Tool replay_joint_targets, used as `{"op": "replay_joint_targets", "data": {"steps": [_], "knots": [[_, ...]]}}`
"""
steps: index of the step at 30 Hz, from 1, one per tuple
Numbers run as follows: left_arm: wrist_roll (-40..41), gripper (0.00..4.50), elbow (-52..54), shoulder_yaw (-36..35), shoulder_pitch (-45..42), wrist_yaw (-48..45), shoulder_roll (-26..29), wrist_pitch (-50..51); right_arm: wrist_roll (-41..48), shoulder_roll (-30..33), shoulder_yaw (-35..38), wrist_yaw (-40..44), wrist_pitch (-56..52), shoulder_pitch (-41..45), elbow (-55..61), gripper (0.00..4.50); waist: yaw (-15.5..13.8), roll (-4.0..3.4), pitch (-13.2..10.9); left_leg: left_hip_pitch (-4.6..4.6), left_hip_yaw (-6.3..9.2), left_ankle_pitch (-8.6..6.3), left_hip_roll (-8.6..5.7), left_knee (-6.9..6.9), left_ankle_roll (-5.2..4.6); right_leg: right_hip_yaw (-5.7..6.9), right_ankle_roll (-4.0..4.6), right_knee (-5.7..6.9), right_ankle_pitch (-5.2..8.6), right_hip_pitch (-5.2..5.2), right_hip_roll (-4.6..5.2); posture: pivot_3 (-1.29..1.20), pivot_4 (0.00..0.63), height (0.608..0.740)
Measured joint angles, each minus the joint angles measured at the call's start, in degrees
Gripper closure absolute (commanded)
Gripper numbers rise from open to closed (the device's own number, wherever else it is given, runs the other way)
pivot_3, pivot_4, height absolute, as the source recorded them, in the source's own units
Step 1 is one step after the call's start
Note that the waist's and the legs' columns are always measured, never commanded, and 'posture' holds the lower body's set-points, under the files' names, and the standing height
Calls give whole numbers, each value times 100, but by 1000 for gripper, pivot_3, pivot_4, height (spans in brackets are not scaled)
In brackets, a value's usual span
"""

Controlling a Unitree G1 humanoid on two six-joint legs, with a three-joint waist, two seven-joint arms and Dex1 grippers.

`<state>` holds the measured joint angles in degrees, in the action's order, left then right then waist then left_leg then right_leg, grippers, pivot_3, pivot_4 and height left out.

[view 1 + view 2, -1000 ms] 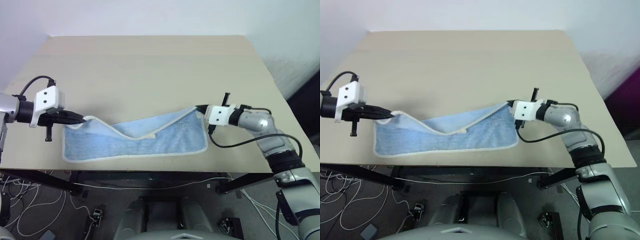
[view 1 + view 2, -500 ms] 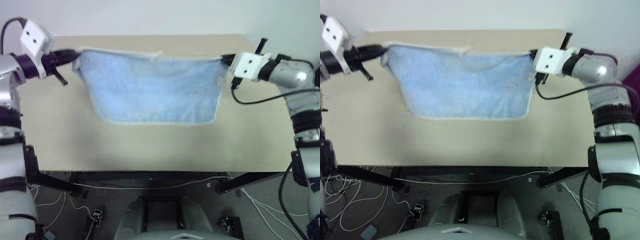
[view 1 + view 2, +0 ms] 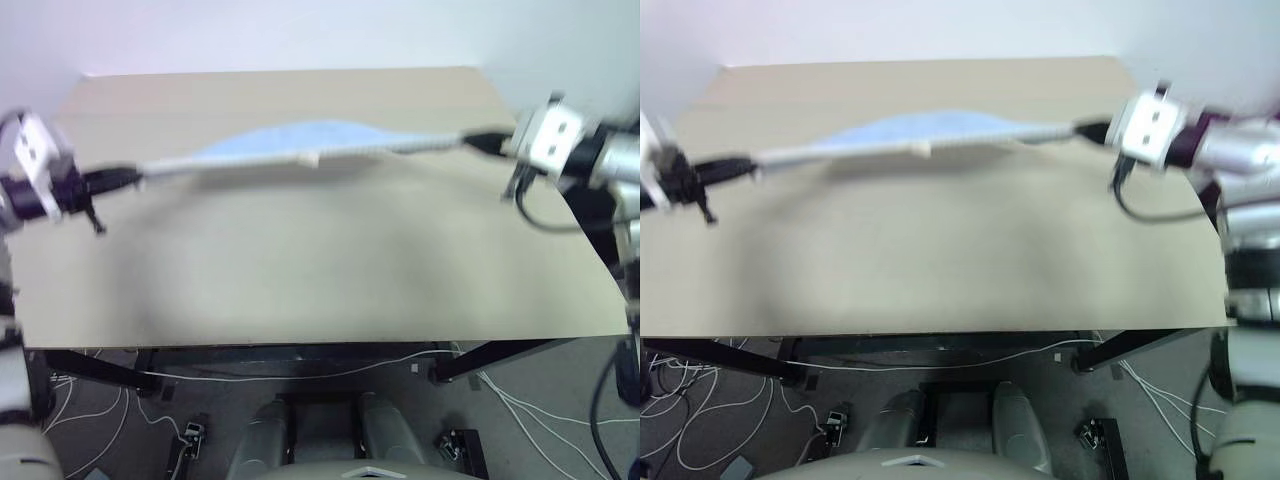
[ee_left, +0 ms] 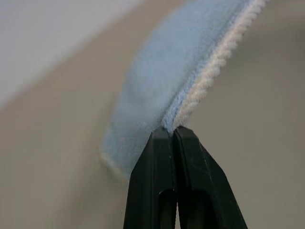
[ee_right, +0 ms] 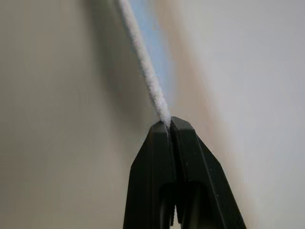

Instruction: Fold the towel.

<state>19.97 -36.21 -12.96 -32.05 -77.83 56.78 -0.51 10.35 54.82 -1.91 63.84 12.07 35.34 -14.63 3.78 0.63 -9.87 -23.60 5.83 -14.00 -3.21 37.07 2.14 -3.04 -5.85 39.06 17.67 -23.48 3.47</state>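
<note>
The light blue towel (image 3: 290,142) is stretched out nearly flat in the air above the far half of the table, seen almost edge-on, its white edging (image 3: 400,145) toward me and a small white tag (image 3: 308,158) on that edge. My left gripper (image 3: 135,176) is shut on its left corner, and my right gripper (image 3: 470,140) is shut on its right corner. The left wrist view shows the black fingers (image 4: 157,162) pinching the blue cloth (image 4: 167,81). In the right wrist view the fingers (image 5: 188,157) clamp the white edging (image 5: 143,67).
The beige table (image 3: 320,270) spreads beneath the towel, its front edge near me and a pale wall behind its far edge. Cables (image 3: 80,410) and black table legs lie on the grey floor below.
The towel hung down like a curtain half a second ago; now it has swung up nearly level and taut. Both grippers have come up and spread wider apart, still holding the corners.
</note>
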Motion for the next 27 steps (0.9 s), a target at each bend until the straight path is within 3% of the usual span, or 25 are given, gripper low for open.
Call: {"op": "replay_joint_targets", "data": {"steps": [4, 9, 13, 18, 27], "knots": [[332, 4459, 882, -397, 1332, -191, 143, 493, 457, 167, 9, 331, -1019, -1422, 1369, 4500, -114, -3, -3, -3, -3, -1, -4, 5, -2, 0, 0, -3, 0, 0, 8, 0, 150, 740], [406, 4459, 1461, -724, 2400, -325, 389, 619, 888, 477, 315, 525, -1792, -2032, 2316, 4500, -143, -3, -2, 17, -4, -4, -3, -1, -3, 1, 1, -19, 0, 25, 12, 0, 150, 740], [440, 4459, 1616, -794, 2703, -431, 478, 701, 1142, 702, 399, 795, -2247, -2376, 2692, 4500, -185, -2, -2, 16, -4, -5, -3, -1, -5, 4, 0, -27, 0, 29, 16, 0, 150, 740], [360, 4459, 1537, -735, 2194, -317, 564, 713, 1075, 490, 396, 667, -2335, -1966, 2544, 4500, -181, -1, -2, 18, -4, -5, -3, -2, -4, 6, 0, -30, -1, 30, 15, 0, 150, 740], [-865, 4459, -118, 551, 32, 419, 88, -86, 85, -282, -269, 325, -1657, -315, 743, 4500, -138, 0, -2, 15, -21, -5, -7, -2, -4, 4, -2, -16, -1, 13, 4, 0, 150, 740]]}}
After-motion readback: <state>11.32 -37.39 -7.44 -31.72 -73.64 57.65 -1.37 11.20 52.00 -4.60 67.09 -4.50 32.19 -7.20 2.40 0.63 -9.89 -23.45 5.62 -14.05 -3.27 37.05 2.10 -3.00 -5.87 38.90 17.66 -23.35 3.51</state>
